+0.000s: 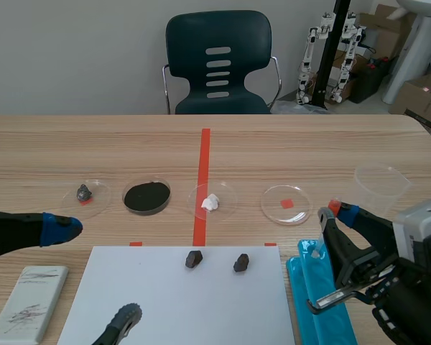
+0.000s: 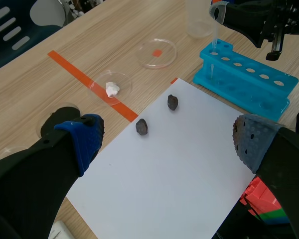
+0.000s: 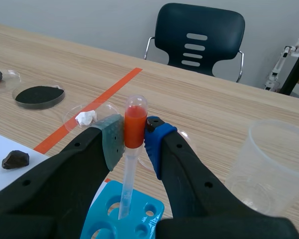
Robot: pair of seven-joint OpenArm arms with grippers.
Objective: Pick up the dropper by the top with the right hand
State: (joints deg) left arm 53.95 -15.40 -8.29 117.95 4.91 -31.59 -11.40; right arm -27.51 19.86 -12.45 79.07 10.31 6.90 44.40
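Dropper (image 3: 135,122): slim clear stem, orange-red rubber bulb, domed clear cap; stands upright, stem end in 1 round hole of glossy blue plastic rack (image 3: 142,219). Right gripper (image 3: 134,142): pinches bulb between dotted pads, jaws narrow. Left gripper (image 2: 168,141): hangs spread wide above smooth white sheet (image 2: 174,169) bearing 2 dark lumpy stones (image 2: 141,126).

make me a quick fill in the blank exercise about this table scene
The right end effector is shut on the ____ bulb of the dropper.
The dropper's tip reaches into a hole of the ____ rack.
The left end effector is ____.
____ dark stones lie on the white paper.
Missing words: orange; blue; open; two.
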